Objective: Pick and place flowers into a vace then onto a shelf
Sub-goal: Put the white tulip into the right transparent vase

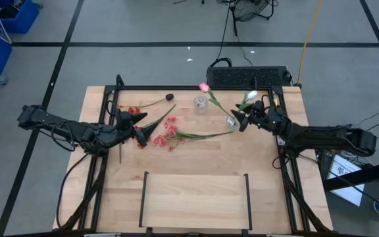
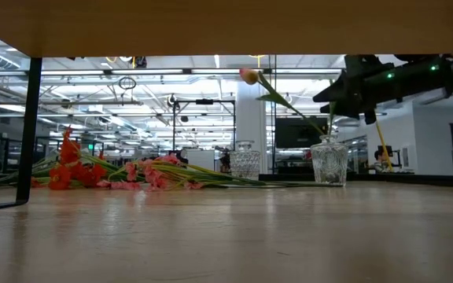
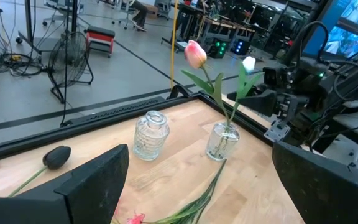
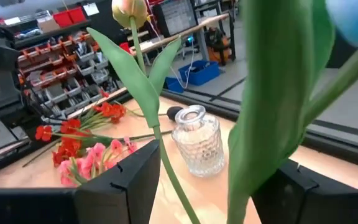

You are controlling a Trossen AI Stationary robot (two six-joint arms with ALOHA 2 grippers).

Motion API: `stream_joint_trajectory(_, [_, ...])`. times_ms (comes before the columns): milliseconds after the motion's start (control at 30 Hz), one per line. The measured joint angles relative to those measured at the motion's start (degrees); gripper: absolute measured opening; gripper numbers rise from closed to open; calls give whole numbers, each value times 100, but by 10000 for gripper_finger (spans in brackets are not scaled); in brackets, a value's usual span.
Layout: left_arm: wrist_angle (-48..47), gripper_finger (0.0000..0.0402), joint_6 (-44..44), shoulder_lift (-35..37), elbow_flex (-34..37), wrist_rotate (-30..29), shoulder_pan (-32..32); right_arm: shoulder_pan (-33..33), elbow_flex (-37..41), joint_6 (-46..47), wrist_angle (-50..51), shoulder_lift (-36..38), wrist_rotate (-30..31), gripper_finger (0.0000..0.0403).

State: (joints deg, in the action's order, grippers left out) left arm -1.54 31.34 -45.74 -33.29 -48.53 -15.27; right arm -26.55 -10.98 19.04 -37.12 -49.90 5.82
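Observation:
A pink tulip [image 3: 196,53] and a white tulip [image 3: 248,63] stand with their stalks in a small glass vase [image 3: 221,140] at the table's far right. My right gripper [image 1: 241,122] is open and level beside that vase. Its fingers stand on either side of the white tulip's leaf [image 4: 271,118]. A second glass vase [image 1: 201,103] stands alone to the left. Red and pink sprays [image 1: 166,131] lie flat on the table. My left gripper [image 1: 143,135] hovers open at their left end with nothing between its fingers. The shelf [image 1: 196,197] lies at the near edge. My right gripper has the white tulip's leaf [image 4: 253,174] between its open fingers, close to one finger [image 4: 303,186]. Whether that finger touches the leaf, I cannot tell. The fingers come level from the table's right side, across the upright stalk.
A dark oval bud on a thin stalk [image 1: 170,97] lies at the far left of the table, with a red sprig [image 1: 133,110] beside it. A black box [image 1: 249,76] sits behind the table's far edge. Bare wood lies between the sprays and the shelf.

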Motion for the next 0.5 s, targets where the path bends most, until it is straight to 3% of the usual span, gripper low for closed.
stream_joint_trajectory(300, [-11, 399, -102, -2, -1, -24, 235, 2, 0, 650, 1869, 929, -171, 208])
stream_joint_trajectory(500, [-15, 399, -88, 0, -1, 10, 382, 2, 0, 1369, 1779, 1198, -948, 207])
